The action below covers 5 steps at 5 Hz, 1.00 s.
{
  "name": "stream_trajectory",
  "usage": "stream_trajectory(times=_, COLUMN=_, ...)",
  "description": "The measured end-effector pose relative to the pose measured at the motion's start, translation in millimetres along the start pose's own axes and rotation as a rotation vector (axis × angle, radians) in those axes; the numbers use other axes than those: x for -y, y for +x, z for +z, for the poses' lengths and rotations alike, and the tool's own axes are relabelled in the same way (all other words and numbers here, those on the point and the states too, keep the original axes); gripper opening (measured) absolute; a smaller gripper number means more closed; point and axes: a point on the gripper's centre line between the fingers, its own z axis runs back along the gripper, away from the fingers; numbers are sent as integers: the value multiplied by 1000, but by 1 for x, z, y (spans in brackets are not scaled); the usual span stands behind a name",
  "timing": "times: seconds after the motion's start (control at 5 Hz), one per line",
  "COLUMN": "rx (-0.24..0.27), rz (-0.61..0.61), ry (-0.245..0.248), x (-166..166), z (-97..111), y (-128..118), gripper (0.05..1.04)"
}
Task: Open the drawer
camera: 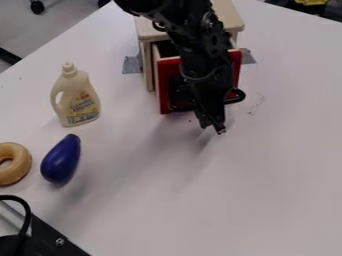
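Gripper [214,128] hangs before your part-open drawer [167,75], probably to pull it wider. The gripper's nearly closed.

black all over, the arm [196,52] has blocky joints and a thin looping cable [157,26].

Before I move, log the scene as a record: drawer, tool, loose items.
Drawer: partly open, red front out from the wooden cabinet
Tool: pointing down, just in front of the drawer
Cleaner bottle: cream, picture-left of the cabinet
Toy eggplant: dark blue, between bottle and camera
Ring: tan, at the picture's left edge
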Motion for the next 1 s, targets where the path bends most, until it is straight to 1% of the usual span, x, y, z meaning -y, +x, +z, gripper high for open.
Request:
stream_trajectory(times=0.6, rx=14, rz=-25, ry=-6, x=32, z=6, y=-4, gripper=150)
stream_trajectory(times=0.8, rx=9, rz=-38, ry=-11, x=38, z=10, y=-5, gripper=144)
stream_trajectory(times=1.0, rx=19, rz=-37, ry=-4, x=45, z=10, y=-6, gripper=184)
